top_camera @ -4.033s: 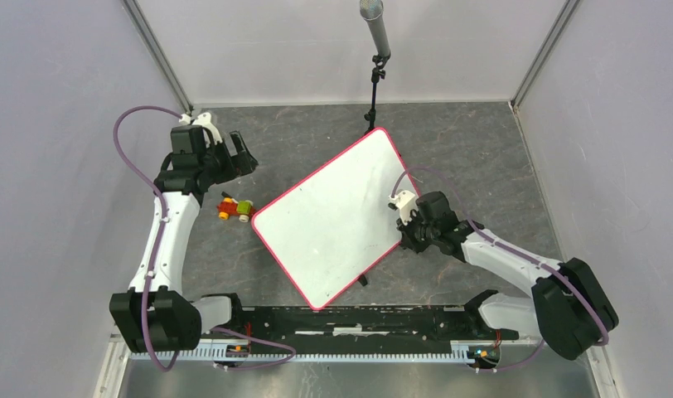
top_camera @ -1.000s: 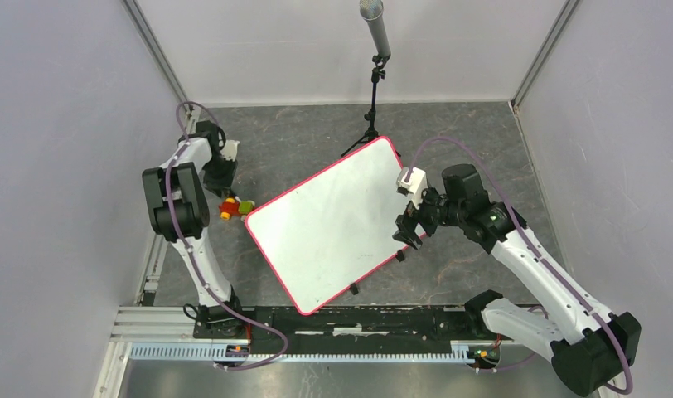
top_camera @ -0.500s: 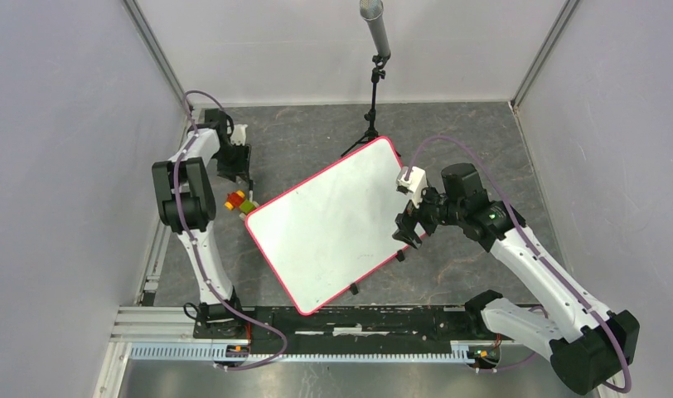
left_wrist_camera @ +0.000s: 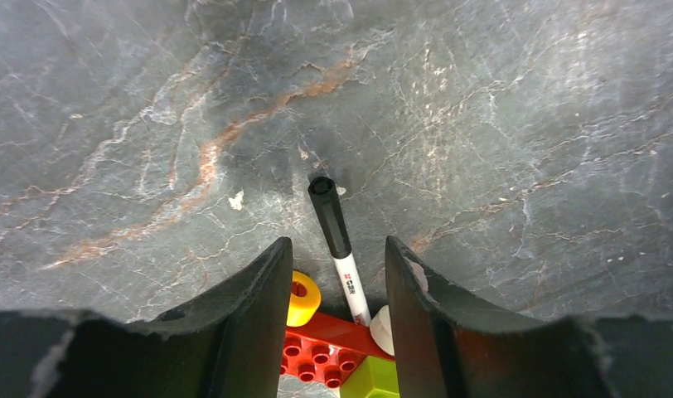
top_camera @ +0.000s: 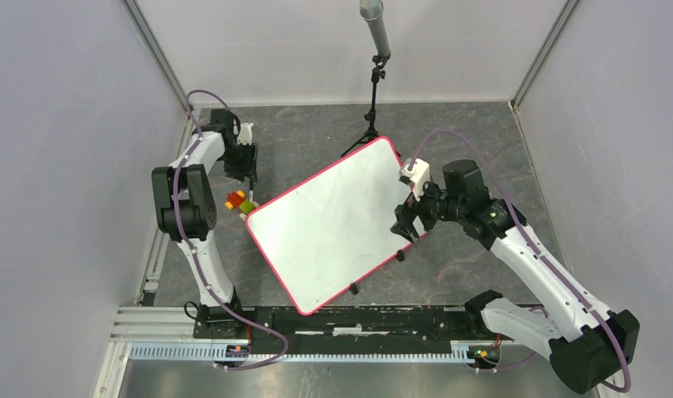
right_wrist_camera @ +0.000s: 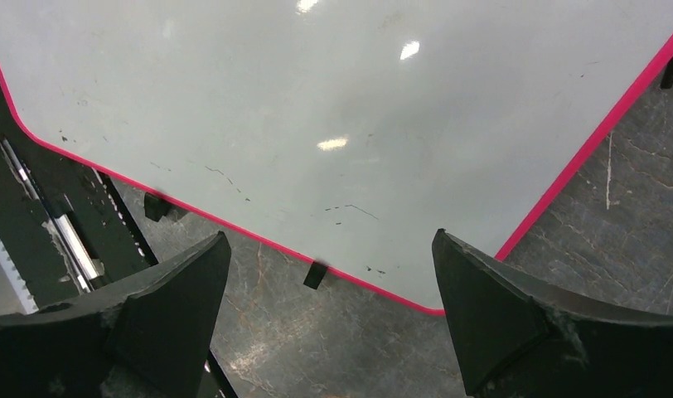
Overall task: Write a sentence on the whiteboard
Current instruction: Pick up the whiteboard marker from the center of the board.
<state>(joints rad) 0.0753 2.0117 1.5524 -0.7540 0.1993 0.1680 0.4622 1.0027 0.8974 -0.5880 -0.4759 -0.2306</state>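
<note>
Left end effector [left_wrist_camera: 337, 244] astride marker [left_wrist_camera: 329, 211] | marker end at toy car [left_wrist_camera: 317, 350], unclear

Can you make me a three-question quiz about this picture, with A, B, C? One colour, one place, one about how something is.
1. What colour is the whiteboard rim? A) blue B) pink-red C) green
2. Where is the marker? A) on the whiteboard B) in a cup C) on the table by the toy
3. What does the whiteboard show? A) no sentence yet B) a black sentence C) a drawing
B: its edge is pink-red. C: it lies between the open left fingers. A: only faint smudges show.
</note>
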